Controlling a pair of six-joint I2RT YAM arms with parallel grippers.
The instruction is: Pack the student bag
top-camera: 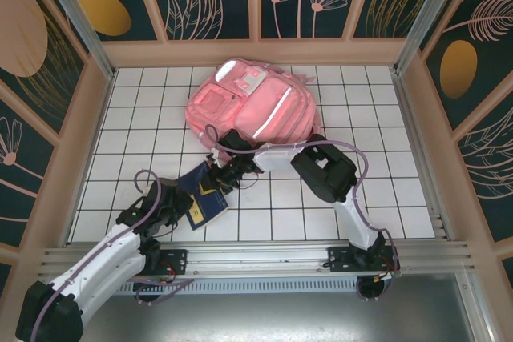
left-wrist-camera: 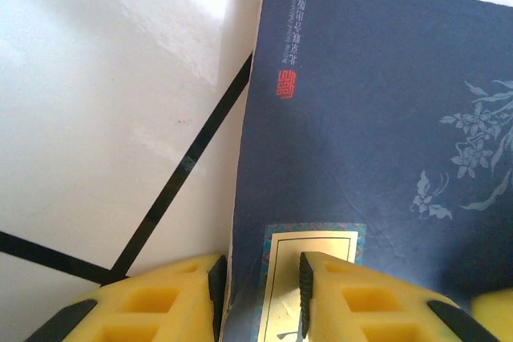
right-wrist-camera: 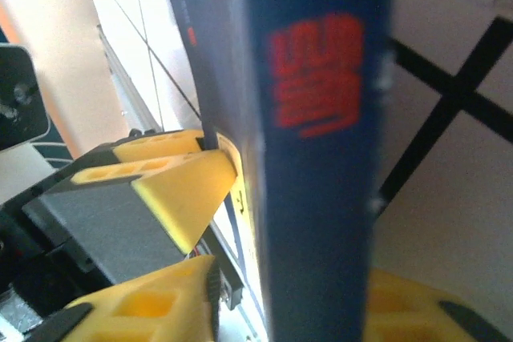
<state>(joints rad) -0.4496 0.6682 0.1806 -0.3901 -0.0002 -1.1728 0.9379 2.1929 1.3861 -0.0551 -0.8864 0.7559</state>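
The student bag (top-camera: 255, 107), a large pink backpack, lies flat at the back middle of the tiled table. In front of it, a dark blue book (top-camera: 210, 202) with a cream label is between both arms. My left gripper (top-camera: 186, 207) is part open at the book's near edge. In the left wrist view its yellow fingers (left-wrist-camera: 180, 298) are apart at the book's edge. My right gripper (top-camera: 227, 175) is closing on the far end. In the right wrist view the book's spine (right-wrist-camera: 321, 118) with red characters stands between its fingers (right-wrist-camera: 148, 306).
The table is white tile with black lines (top-camera: 280, 198), and a metal rail (top-camera: 256, 258) runs along its near edge. Patterned walls close in the other three sides. In the right wrist view the left gripper's yellow finger (right-wrist-camera: 168, 174) sits against the book.
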